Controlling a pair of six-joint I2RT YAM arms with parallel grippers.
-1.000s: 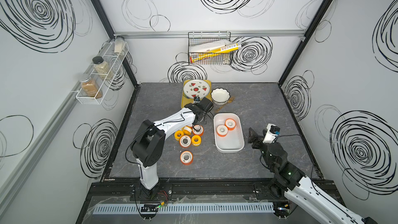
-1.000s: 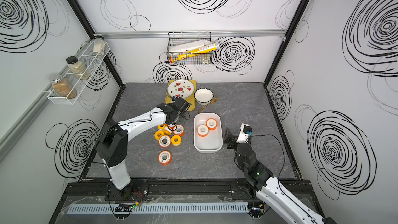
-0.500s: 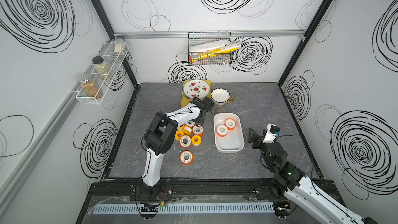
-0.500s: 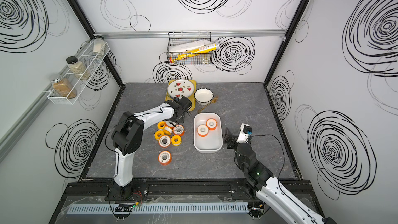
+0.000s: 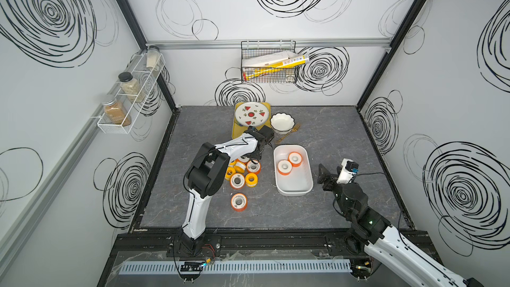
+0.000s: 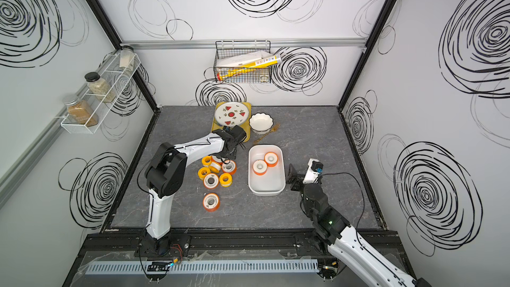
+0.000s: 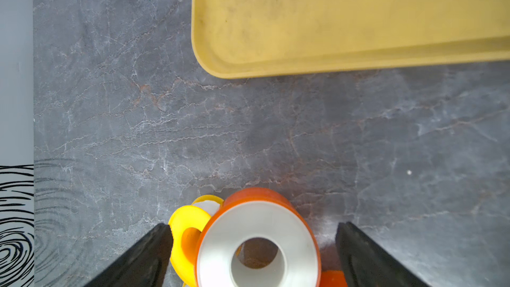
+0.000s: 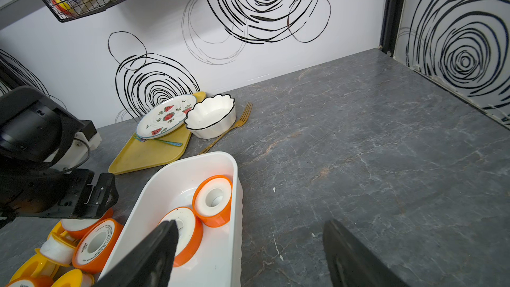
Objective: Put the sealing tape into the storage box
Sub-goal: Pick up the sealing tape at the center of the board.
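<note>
While I watch the feeds from my desk, I take the storage box (image 5: 294,183) as my reference for everything. It lies flat on the grey table (image 5: 345,133). Two orange spools of sealing tape (image 5: 284,167) lie inside it, side by side, in the half far from the arm bases, each with its hole upward.

The rest of the tape is outside the box. A heap of orange and yellow spools (image 6: 211,180) sits near the box's long side toward the left arm. One lone spool (image 6: 211,202) lies apart from the heap, nearer to the arm bases than the box's near corner.

The left gripper (image 7: 254,227) hangs over the far edge of this heap with its jaws wide apart. In the left wrist view an orange spool (image 7: 220,244) stands between the two fingers, its hole facing the camera. I see a gap between it and one finger. On the other side a yellow spool (image 7: 185,230) is close against the other finger (image 7: 149,252); I cannot tell if they touch. Nothing is gripped.

The right gripper (image 5: 322,173) hovers just beside the box's other long side, jaws also apart, holding nothing.

Beyond the box, toward the back wall, are a yellow tray (image 8: 149,155) carrying a watermelon plate (image 8: 165,117), a scalloped white bowl (image 8: 212,117) and a gold fork (image 8: 229,131).
</note>
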